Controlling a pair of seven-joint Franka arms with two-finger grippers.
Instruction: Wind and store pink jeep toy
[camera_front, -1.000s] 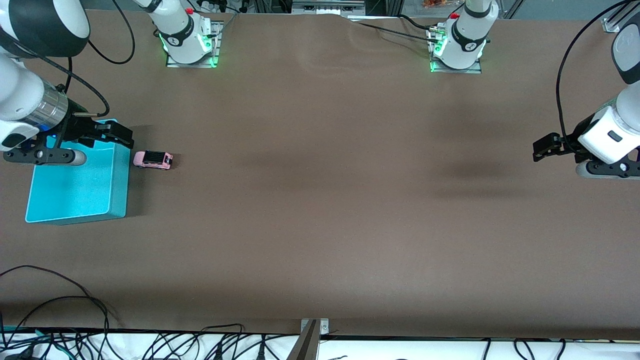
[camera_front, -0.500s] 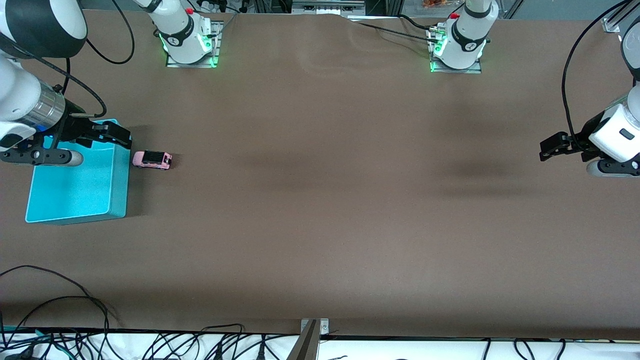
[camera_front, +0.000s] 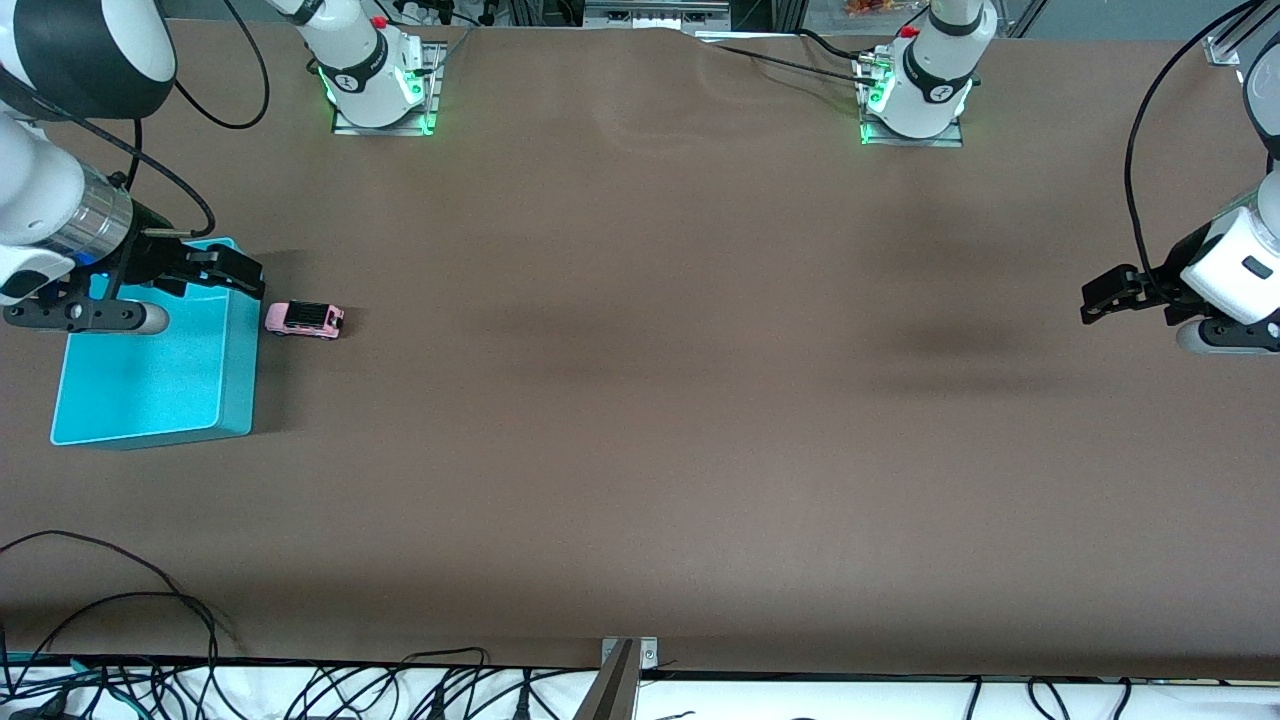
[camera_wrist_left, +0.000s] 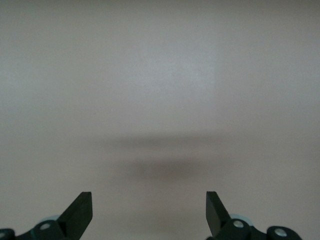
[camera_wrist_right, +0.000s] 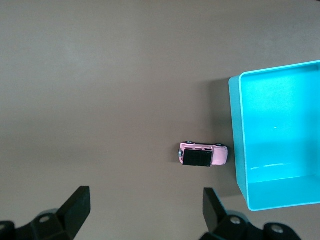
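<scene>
One pink jeep toy (camera_front: 305, 319), no legible writing

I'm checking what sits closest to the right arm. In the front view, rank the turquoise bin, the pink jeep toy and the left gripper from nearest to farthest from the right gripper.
1. turquoise bin: the right gripper hangs over its corner, open.
2. pink jeep toy: on the table beside the bin.
3. left gripper: waiting, open, over the left arm's end of the table.
</scene>
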